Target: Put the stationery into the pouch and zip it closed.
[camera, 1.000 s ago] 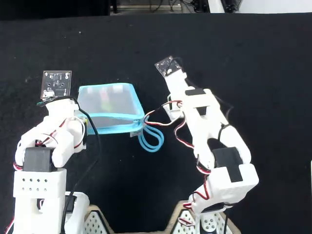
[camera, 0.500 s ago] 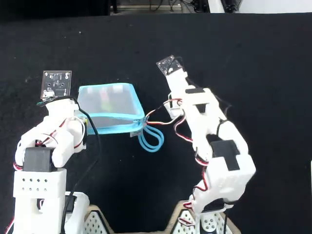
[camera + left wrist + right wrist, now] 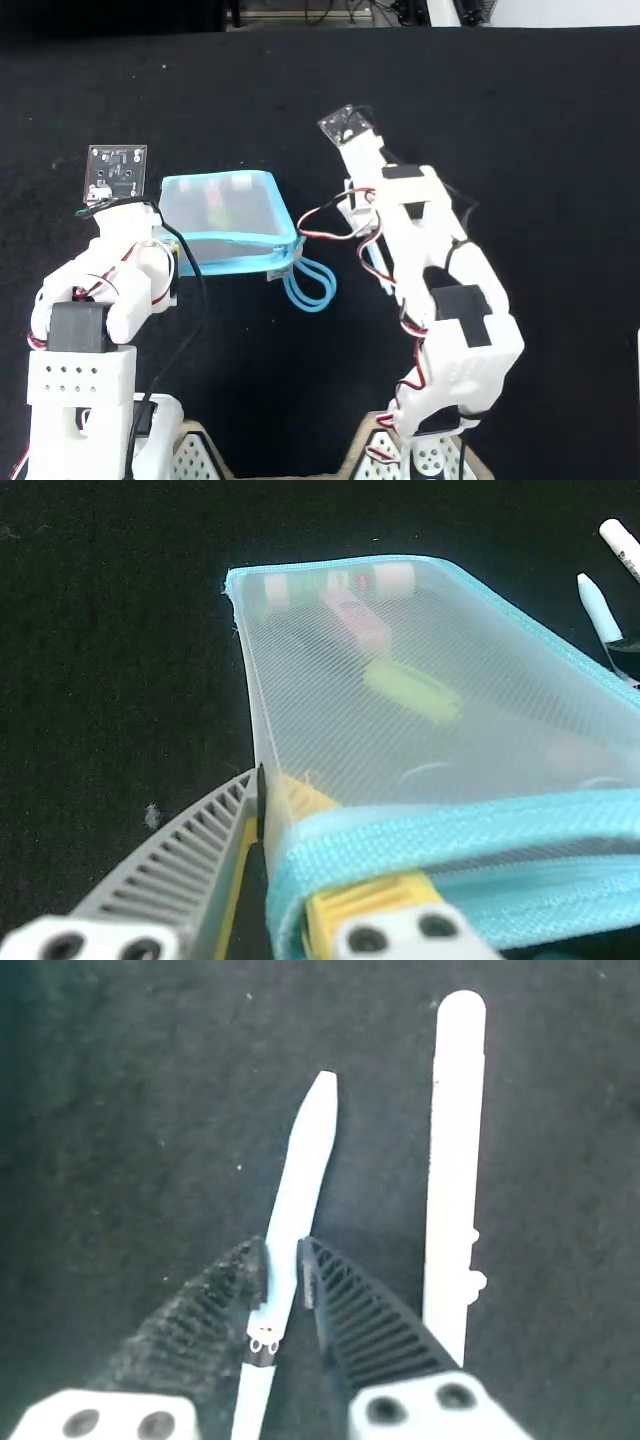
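The table [image 3: 520, 120] under me is covered in matte black cloth, evenly lit. Beyond its far edge I see a narrow strip of room: dark cables [image 3: 330, 12] near the middle, and a white surface [image 3: 560, 12] toward the table's right corner.

A black cloth-covered table [image 3: 520, 120] carries a translucent pouch [image 3: 225, 215] with turquoise trim, its blue wrist loop [image 3: 312, 285] trailing on the cloth. Near the pouch but apart from it, a tapered pen [image 3: 305, 1160] and a longer white pen [image 3: 452, 1160] lie side by side.
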`<state>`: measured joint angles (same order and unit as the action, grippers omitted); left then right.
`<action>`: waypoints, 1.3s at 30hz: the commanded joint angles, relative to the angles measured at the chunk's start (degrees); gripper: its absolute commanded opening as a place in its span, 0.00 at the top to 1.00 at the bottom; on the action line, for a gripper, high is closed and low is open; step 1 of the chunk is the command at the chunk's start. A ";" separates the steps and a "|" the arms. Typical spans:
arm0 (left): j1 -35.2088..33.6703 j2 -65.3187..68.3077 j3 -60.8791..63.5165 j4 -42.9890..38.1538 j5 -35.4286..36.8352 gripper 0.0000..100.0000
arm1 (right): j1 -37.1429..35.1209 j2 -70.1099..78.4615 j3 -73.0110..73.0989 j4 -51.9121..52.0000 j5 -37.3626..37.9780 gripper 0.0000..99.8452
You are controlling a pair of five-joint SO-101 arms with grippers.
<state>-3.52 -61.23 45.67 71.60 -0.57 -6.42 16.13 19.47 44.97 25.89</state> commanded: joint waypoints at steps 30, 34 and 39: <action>0.22 -0.09 -0.75 -0.79 -0.35 0.97 | 1.93 -2.68 -6.37 14.77 -10.55 0.62; 0.22 -0.09 -0.75 -0.79 -0.35 0.97 | 2.02 -2.68 -6.37 14.68 -10.55 0.62; 0.22 -0.09 -0.75 -0.79 -0.35 0.97 | 2.02 -2.51 -6.37 14.51 -10.55 0.62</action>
<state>-3.52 -61.23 45.67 71.60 -0.57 -3.96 16.04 16.04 59.38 15.52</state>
